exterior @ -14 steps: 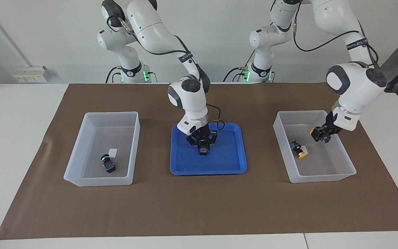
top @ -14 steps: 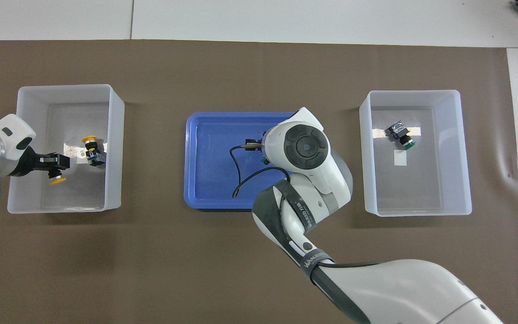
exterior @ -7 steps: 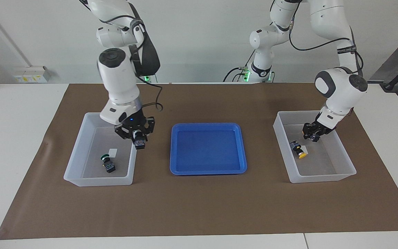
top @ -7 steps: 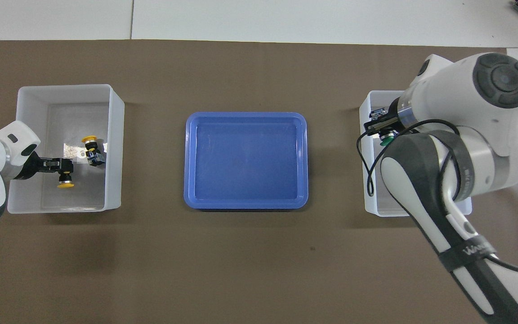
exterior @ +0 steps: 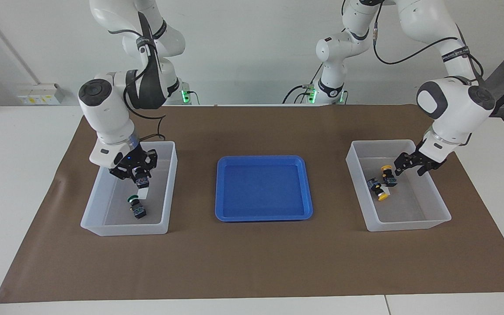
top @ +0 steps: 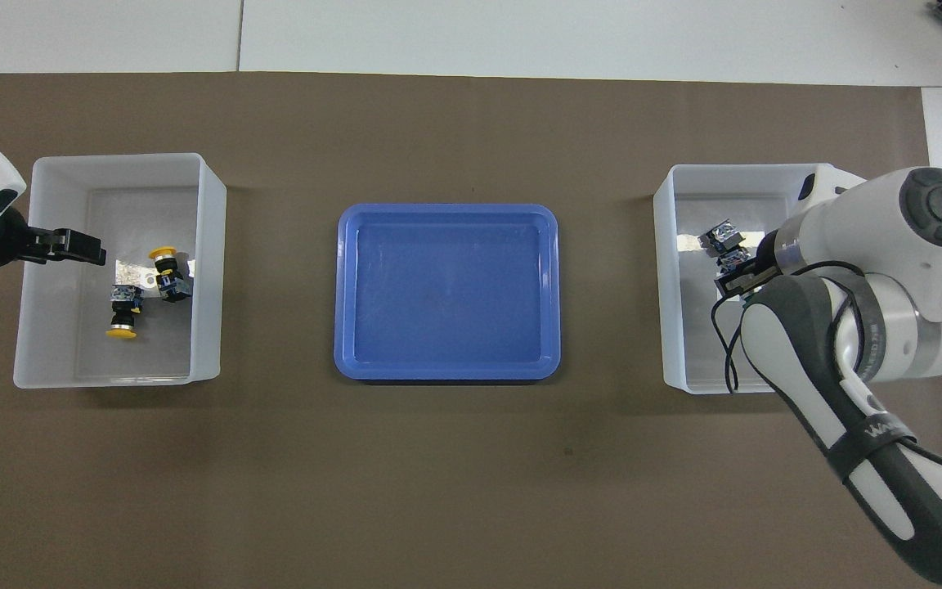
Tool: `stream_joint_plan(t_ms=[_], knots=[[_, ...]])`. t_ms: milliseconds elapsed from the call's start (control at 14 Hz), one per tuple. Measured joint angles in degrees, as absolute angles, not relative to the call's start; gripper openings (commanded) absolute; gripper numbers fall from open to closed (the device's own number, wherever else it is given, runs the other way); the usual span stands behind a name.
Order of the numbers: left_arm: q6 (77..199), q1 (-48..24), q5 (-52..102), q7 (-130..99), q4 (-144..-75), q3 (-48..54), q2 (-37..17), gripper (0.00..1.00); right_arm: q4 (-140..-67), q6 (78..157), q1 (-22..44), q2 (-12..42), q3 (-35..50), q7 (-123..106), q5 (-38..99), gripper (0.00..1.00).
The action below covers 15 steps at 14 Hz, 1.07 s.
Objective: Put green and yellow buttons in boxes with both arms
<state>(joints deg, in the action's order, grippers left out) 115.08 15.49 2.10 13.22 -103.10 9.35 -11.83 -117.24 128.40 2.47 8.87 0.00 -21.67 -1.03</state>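
Currently, a green button (exterior: 142, 179) is clamped in the right gripper (exterior: 141, 182) over the bin (exterior: 99, 192) at the right arm's end, above another green button (exterior: 136, 207) lying inside. Blue tray (exterior: 263, 216) sits between bins. Left gripper (exterior: 411, 165) is spread, released, over the other bin (exterior: 435, 205); two yellow buttons (exterior: 383, 183) lie inside.

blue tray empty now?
Empty. The blue tray shows only bare floor in both views; no button lies in it.
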Motion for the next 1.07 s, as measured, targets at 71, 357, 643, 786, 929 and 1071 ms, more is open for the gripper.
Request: stream_joint_plan(t_ms=[71,357,643,786,929,1071], knots=[[112.19,14.82,2.10,12.93,-100.85,9.42,-11.94,0.86,-119.26,131.13,2.47,8.91,0.00,-21.67,-0.84,0.00],[99.73,9.65,2.05,4.40,-91.64,9.56,-11.91,0.88,-122.57,135.07,2.40,9.92,0.00,-21.42,-0.30,1.00],[93.00,6.20,1.82,1.19,-88.53,9.78,-10.22,0.89,-121.76,135.33,2.39,9.47,0.14,-18.96,-0.21,1.00],[89.29,6.16,1.84,1.18,-88.10,9.83,-7.71,0.89,-119.02,134.62,2.64,8.25,0.33,-14.30,-0.24,1.00],[83.49,6.10,1.87,1.14,-85.79,9.94,-5.70,0.89,-115.21,130.78,2.64,6.38,0.42,-10.75,-0.38,1.00],[78.98,5.78,1.88,0.11,-81.54,10.04,-5.22,0.89,-110.99,124.85,2.61,4.78,0.40,-6.83,-2.00,1.00]])
